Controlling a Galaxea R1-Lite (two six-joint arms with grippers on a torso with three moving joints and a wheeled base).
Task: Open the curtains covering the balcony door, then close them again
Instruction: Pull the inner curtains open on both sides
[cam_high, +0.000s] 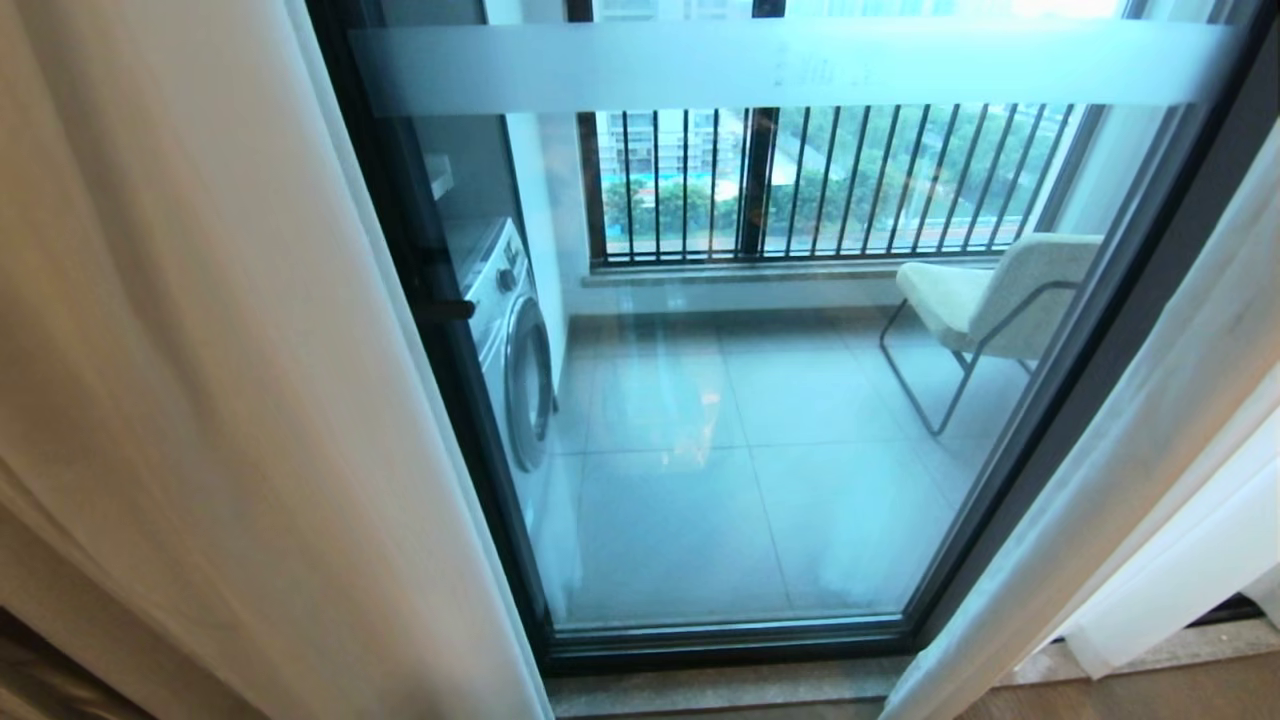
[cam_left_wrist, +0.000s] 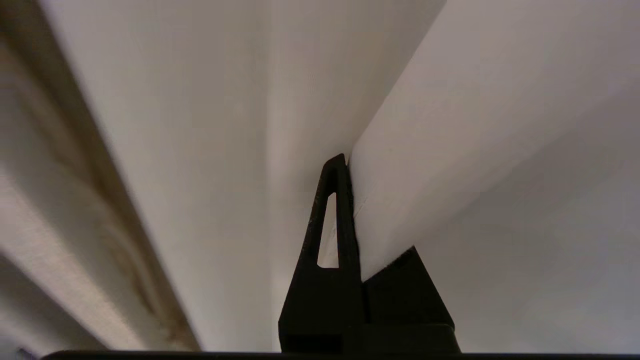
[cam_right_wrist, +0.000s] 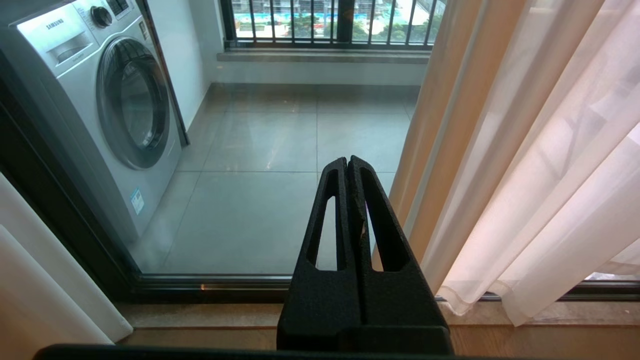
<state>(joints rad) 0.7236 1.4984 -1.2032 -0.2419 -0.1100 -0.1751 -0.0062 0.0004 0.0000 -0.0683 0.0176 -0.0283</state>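
Daylight from the balcony, with soft blur at the near fabric

The scene is lit by cool daylight entering through the balcony door (cam_high: 760, 330); a pale sheen is laid across the balcony floor tiles (cam_high: 720, 440), and the sky at the top is washed out. In the head view the curtains (cam_high: 200, 400) on the left are smeared and backlit to a warm tone, and straight frame lines are bent toward the edges. The left wrist view is dim and grey, the fabric out of focus, the left gripper (cam_left_wrist: 345, 165) seen as a black silhouette.

Flat: balcony washing machine (cam_high: 515, 350), curtains (cam_high: 200, 380)
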